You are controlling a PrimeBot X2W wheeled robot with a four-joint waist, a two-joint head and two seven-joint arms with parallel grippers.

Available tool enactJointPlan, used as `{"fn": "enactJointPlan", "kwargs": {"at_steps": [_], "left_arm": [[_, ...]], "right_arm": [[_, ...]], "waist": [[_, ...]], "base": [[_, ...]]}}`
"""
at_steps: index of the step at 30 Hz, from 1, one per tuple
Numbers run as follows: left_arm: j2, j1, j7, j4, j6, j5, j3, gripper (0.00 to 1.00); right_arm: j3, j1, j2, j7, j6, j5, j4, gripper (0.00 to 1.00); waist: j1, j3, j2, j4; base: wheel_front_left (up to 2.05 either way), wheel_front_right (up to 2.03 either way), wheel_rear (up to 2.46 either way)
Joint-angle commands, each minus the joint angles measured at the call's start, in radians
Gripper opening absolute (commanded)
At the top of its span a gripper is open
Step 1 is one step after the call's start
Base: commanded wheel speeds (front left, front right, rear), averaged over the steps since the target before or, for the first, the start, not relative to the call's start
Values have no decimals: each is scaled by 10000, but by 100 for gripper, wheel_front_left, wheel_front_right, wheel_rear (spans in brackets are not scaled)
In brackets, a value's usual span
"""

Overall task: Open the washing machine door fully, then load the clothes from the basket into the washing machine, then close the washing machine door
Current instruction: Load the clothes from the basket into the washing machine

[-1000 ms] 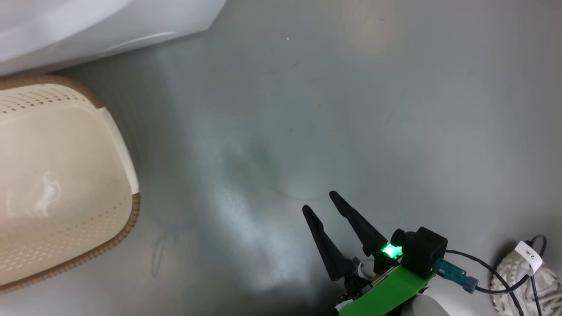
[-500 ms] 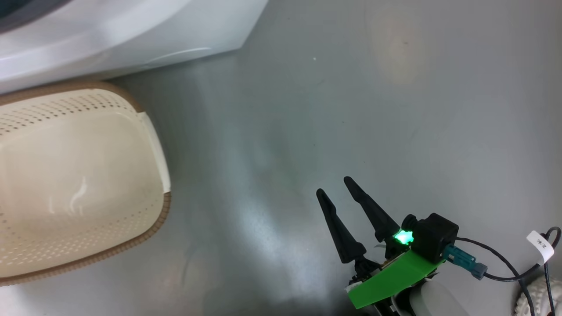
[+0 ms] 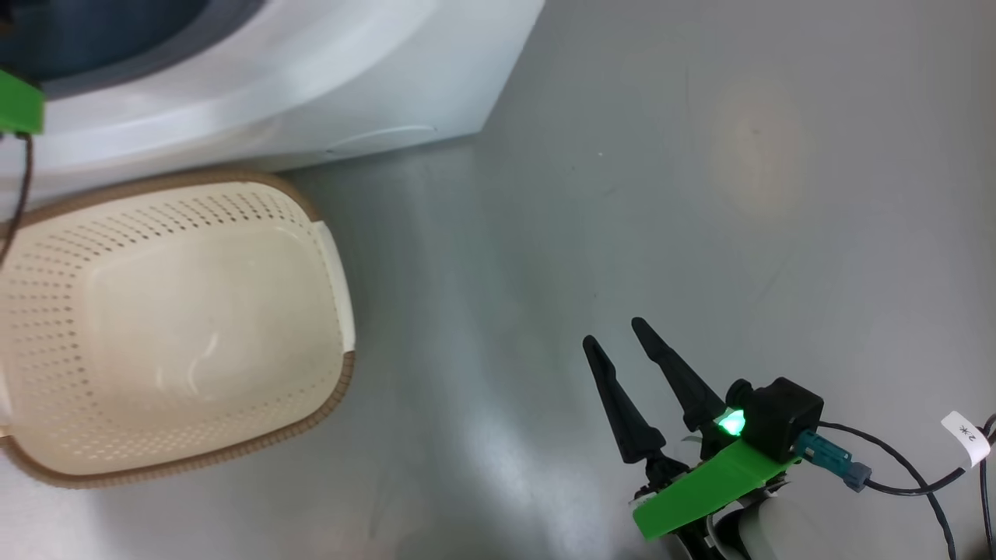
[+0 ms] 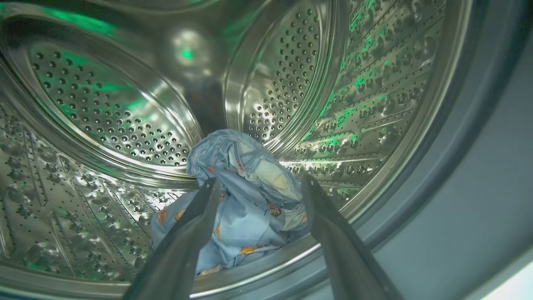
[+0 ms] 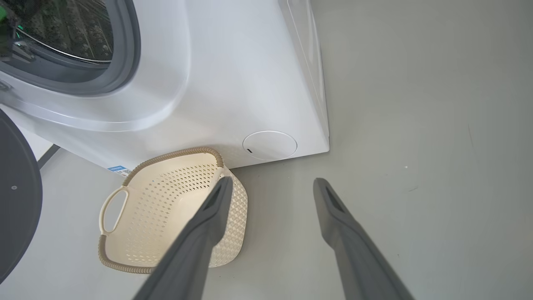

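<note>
The washing machine (image 3: 311, 85) stands at the top left, its steel drum (image 4: 104, 104) seen from inside in the left wrist view. The clothes (image 4: 245, 166), light blue with orange prints, lie bunched at the drum's lower front. My left gripper (image 4: 261, 182) is open inside the drum mouth, a finger on each side of the bundle, not pinching it. The cream basket (image 3: 334, 257) (image 5: 233, 196) sits empty on the floor against the machine. The washing machine door (image 5: 16, 200) hangs swung open at the left edge. My right gripper (image 3: 614, 330) (image 5: 273, 182) is open over bare floor, right of the basket.
The grey floor (image 3: 622, 194) stretches to the right of the basket and machine. A round white service flap (image 5: 270, 145) sits low on the washer front. A black cable with a white tag (image 3: 965, 438) trails from my right wrist at the lower right.
The head camera has swung, bringing more of the washer and the whole basket into view. The right gripper stays open at about the same place; a pale shoe has left the picture.
</note>
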Motion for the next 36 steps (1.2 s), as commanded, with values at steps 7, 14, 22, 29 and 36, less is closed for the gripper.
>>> {"fn": "enactJointPlan", "kwargs": {"at_steps": [7,14,22,29,36], "left_arm": [[210,421,-194,-473,169,37,163,100],[75,1257,-313,-822,330,-3,268,100],[-67,2613,-385,-1541,531,132,582,100],[-342,4073,-393,-2324,692,388,1217,100],[-675,5453,-395,-2934,693,741,2017,100]], "right_arm": [[119,215,11,-49,29,-150,164,100],[-133,420,11,-49,29,-337,416,100],[-404,676,11,-49,29,-514,630,100],[-624,946,11,-49,29,-596,816,100],[-799,1201,11,-49,29,-636,886,100]], "waist": [[0,-1013,-1,456],[0,-1945,-1,632],[0,-2876,-1,885],[0,-3534,-1,1137],[0,-3953,-1,1365]], "base": [[0,0,0],[0,0,0],[0,0,0],[0,0,0],[0,0,0]]}}
